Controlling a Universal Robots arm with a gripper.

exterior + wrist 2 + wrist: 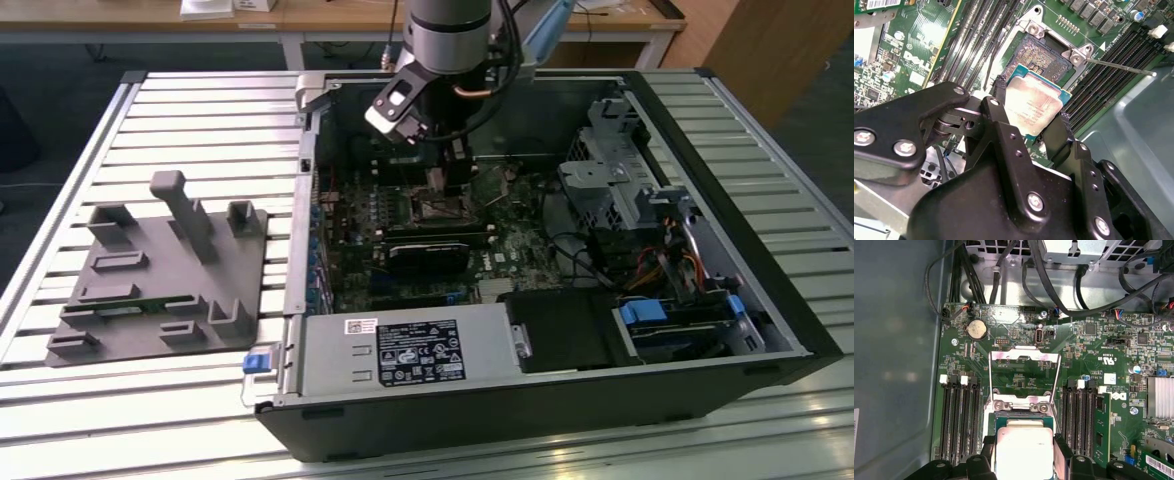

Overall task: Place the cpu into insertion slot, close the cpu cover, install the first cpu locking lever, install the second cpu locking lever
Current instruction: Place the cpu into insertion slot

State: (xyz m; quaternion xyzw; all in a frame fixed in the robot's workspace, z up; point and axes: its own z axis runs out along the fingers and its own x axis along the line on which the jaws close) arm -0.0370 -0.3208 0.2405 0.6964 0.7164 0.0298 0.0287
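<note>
My gripper point(1031, 102) is shut on the cpu point(1035, 109), a flat square chip with a grey metallic face, its black fingers point(998, 92) pressing on two opposite edges. The cpu hangs just above the insertion slot point(1043, 52), whose dark contact field is partly visible beyond the chip. In the first wrist view the cpu point(1024, 450) sits between the fingers, and the cpu cover point(1024, 356) stands flipped open past the socket. A thin locking lever point(1119, 67) sticks out to one side. In the exterior view the gripper point(447, 185) reaches down into the open computer case.
Memory slots point(959, 410) flank the socket on both sides. A black block point(430, 250) lies just in front of the socket, a drive cage point(614, 180) and cables on the exterior view's right. A grey fixture point(160, 270) rests on the slatted table at the left.
</note>
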